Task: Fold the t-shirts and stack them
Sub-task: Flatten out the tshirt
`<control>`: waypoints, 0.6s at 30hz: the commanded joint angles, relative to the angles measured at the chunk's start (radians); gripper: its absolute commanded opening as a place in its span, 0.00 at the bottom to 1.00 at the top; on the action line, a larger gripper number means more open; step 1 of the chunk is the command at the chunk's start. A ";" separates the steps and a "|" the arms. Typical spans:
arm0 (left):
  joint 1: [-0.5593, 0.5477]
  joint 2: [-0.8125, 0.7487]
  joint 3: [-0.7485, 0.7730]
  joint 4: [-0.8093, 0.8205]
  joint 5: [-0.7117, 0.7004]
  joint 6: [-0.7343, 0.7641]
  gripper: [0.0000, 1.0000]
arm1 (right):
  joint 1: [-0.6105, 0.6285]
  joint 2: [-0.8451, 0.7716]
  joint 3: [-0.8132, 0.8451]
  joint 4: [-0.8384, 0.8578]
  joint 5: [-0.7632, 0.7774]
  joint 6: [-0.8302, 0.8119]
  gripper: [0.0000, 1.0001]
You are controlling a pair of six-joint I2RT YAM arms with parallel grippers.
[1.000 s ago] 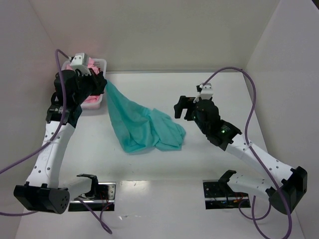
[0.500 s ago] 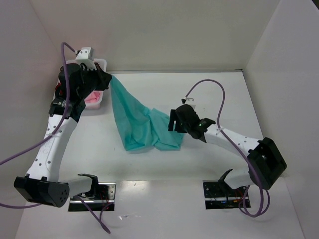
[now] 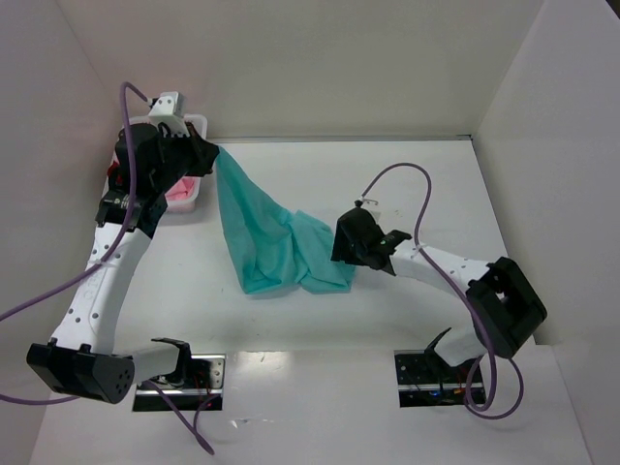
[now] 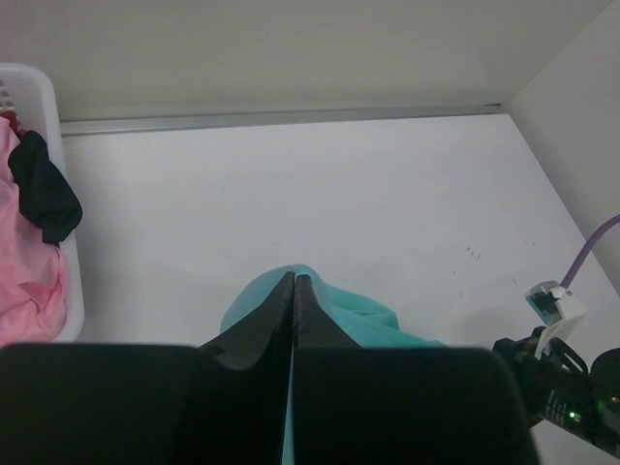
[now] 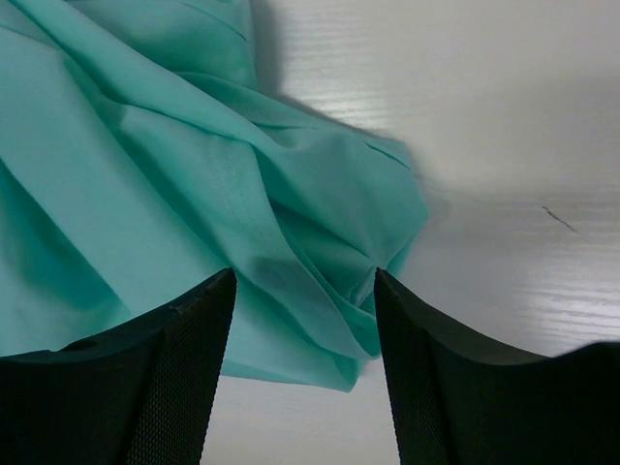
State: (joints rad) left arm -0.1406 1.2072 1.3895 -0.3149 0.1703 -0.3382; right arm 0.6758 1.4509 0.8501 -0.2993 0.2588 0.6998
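Across the table (image 3: 407, 184), one teal t-shirt (image 3: 276, 242) trails from clamped left fingers (image 4: 266, 329); right fingers (image 5: 174, 378) hang parted over its edge.

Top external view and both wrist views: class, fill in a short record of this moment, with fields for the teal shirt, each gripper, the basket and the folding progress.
teal t-shirt: crumpled on the table, one end lifted toward the basket
left gripper: shut on the raised end of the teal t-shirt
right gripper: open, down at the shirt's right edge
basket: white, far left corner, holds pink cloth and dark cloth
progress: nothing folded or stacked yet
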 commanded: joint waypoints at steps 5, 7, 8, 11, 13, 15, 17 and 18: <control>-0.014 -0.020 0.008 0.028 0.017 0.030 0.00 | -0.015 0.063 -0.013 0.069 -0.026 0.012 0.42; -0.014 -0.020 0.008 0.028 0.017 0.030 0.00 | -0.015 0.077 0.006 0.078 -0.026 0.001 0.27; -0.014 -0.020 0.008 0.028 0.017 0.030 0.00 | -0.015 0.086 0.006 0.078 -0.015 0.001 0.20; -0.014 -0.020 0.008 0.028 0.005 0.039 0.00 | -0.039 0.077 0.046 0.051 0.029 0.001 0.00; -0.014 -0.020 0.008 0.028 0.005 0.039 0.00 | -0.061 0.030 0.093 0.029 0.074 -0.014 0.00; -0.014 -0.031 0.017 0.028 -0.023 0.048 0.00 | -0.106 -0.019 0.177 -0.016 0.137 -0.043 0.00; -0.014 -0.040 0.054 0.019 -0.049 0.048 0.00 | -0.166 -0.092 0.251 -0.043 0.137 -0.081 0.00; -0.014 -0.040 0.069 0.019 -0.078 0.057 0.00 | -0.239 -0.113 0.327 -0.052 0.137 -0.100 0.00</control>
State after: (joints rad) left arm -0.1497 1.2041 1.3930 -0.3241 0.1505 -0.3161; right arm 0.5472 1.4708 0.9951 -0.3496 0.2993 0.6571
